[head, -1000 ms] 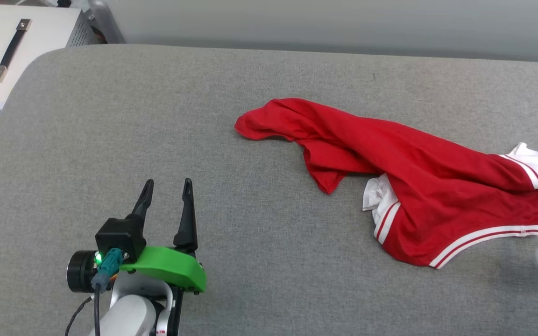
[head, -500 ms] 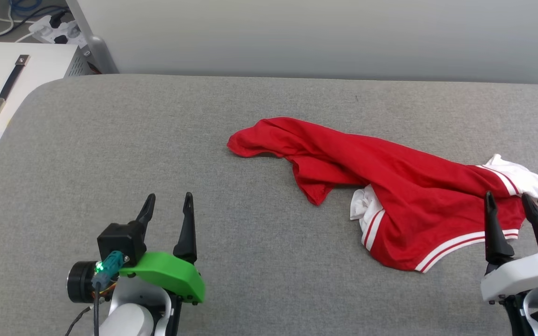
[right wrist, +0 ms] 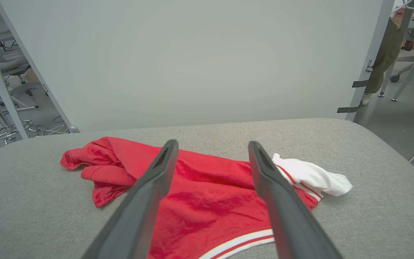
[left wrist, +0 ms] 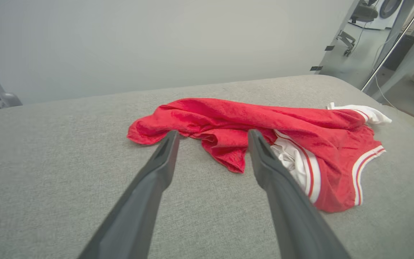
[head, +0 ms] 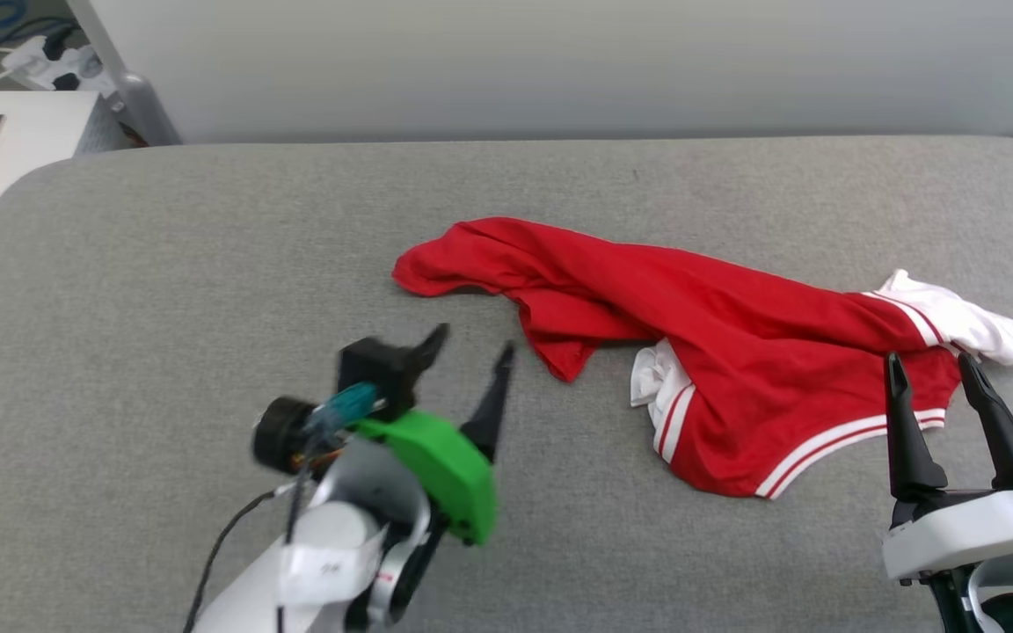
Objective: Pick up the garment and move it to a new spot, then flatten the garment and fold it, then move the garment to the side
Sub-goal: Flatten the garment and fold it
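your red jersey-style t-shirt, with white sleeves and white-striped trim, lies crumpled on the grey padded fabric table. it sits right of centre, plain red side up, with one white sleeve sticking out at its far right end. no part of it is lifted, so i'd judge you're on the first step: reaching in for the pick-up.

your left gripper, blurred in the head view, hangs over the table just beside the shirt's left part. its two dark fingers are spread wide and hold nothing. in its wrist view they frame the drooping red corner.

your right gripper is at the shirt's right end, fingers likewise wide apart and empty. the tips are over the cloth near the striped hem. whether they touch the fabric, i cannot tell.

the next move, as i read it, calls for bringing each pair of fingers down around a fold of cloth and closing firmly. aim for a single layer near an edge; a pinch through bunched layers will likely make flattening harder later. lift both ends together so the shirt doesn't drag across the table.
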You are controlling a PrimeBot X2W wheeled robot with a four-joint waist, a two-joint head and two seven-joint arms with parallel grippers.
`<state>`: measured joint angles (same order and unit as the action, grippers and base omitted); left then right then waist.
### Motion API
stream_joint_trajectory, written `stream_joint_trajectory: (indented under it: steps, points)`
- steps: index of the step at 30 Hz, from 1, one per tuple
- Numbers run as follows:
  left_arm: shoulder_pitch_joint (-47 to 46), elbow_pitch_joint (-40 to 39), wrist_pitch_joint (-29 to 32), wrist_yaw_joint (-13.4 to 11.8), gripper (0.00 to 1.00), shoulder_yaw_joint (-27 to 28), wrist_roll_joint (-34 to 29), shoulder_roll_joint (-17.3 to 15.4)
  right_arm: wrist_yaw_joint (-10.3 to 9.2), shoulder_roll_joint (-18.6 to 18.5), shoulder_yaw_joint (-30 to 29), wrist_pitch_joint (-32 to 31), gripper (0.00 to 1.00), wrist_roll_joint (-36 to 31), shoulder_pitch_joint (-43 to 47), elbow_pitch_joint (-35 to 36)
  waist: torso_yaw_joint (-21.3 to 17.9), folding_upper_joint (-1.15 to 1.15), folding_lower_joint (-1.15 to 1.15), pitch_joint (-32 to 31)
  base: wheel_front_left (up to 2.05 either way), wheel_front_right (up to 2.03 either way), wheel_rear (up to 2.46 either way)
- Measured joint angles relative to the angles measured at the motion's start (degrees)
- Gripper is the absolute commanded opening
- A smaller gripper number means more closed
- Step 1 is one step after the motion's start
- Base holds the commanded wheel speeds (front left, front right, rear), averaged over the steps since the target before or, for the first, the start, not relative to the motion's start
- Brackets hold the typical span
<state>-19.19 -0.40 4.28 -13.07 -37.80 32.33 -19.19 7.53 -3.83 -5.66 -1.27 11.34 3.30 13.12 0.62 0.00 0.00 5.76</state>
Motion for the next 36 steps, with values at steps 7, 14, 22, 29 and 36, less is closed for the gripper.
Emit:
stream_joint_trajectory:
  steps: [7, 14, 22, 29, 36]
  points:
    - [-10.7, 7.1, 8.9, 7.5, 1.00, -7.3, 0.0, 5.1, 0.00, -0.1, 1.2, 0.5, 1.00, 0.0, -1.1, 1.5, -2.8, 0.00, 0.00, 2.8, 0.00, 0.00, 0.00]
    - [-20.1, 19.2, 16.0, 13.5, 1.00, -11.2, 0.0, 8.8, 0.00, -0.3, 2.0, 1.1, 1.00, 0.6, -2.6, 1.7, -5.5, 0.00, 0.00, 6.4, 0.00, 0.00, 0.00]
    - [-28.2, 34.3, 21.0, 17.7, 1.00, -13.1, 1.7, 12.4, 0.00, -0.2, 2.4, 2.3, 1.00, 1.6, -3.6, 1.0, -8.9, 0.00, 0.00, 10.8, 0.00, 0.00, 0.00]
    - [-32.5, 43.6, 23.7, 19.5, 1.00, -17.2, 1.7, 14.6, 0.00, -0.1, 2.6, 3.5, 1.00, 2.1, -4.8, -0.4, -10.4, 0.00, 0.00, 13.4, 0.00, 0.00, 0.00]
    - [-35.1, 46.2, 27.0, 19.9, 0.00, -22.1, 3.1, 15.9, 0.00, -0.1, 2.5, 3.6, 1.00, 2.2, -4.9, -1.1, -10.3, 0.00, 0.00, 13.5, 0.00, 0.00, 0.00]
